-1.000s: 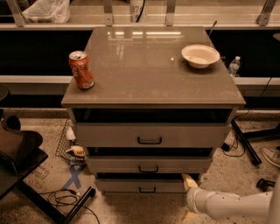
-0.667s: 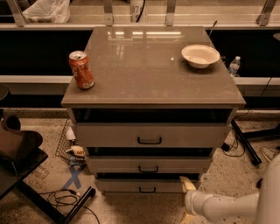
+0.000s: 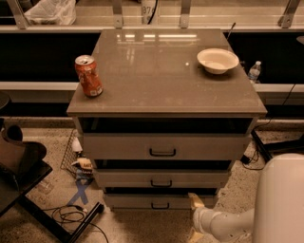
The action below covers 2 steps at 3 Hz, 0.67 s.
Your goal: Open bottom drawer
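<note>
Tool (image 3: 194,201) edged left, now low by bottom drawer (image 3: 133,201) right end; grip open, empty. Rigid, slides; hook black bar handle (image 3: 160,205).

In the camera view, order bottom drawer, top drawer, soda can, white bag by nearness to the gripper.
The gripper sits low right.
1. bottom drawer, just left
2. top drawer, higher up
3. soda can, cabinet top, left
4. white bag, far back left

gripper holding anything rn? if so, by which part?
Nothing is held. The gripper is low by the right end of the bottom drawer, fingers apart, off to the right of the black handle.
</note>
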### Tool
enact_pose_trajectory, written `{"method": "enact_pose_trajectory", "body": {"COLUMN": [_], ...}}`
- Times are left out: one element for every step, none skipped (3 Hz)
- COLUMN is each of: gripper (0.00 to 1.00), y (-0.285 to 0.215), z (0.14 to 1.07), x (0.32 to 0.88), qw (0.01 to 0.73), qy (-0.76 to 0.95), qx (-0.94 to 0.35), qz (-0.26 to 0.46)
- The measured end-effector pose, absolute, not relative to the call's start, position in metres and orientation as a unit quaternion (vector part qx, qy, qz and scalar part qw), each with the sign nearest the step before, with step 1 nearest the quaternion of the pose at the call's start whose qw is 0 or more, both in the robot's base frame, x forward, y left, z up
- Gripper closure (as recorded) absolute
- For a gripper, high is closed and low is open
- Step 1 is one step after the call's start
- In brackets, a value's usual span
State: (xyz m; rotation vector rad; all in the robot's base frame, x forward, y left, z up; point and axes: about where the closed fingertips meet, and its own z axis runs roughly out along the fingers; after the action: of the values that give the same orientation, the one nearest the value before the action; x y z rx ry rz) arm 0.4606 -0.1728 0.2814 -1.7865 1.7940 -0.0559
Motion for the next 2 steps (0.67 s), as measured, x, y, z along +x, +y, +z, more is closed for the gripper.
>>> {"method": "enact_pose_trajectory", "body": {"gripper": [0.0, 0.0], "y": [-0.158, -0.144], "z": [0.256, 0.23], "x": [0.476, 0.494], "qw": [0.296, 0.284], "qy": [0.674, 0.68], "qx": [-0.676, -0.675], "qz": [-0.028, -0.034]}}
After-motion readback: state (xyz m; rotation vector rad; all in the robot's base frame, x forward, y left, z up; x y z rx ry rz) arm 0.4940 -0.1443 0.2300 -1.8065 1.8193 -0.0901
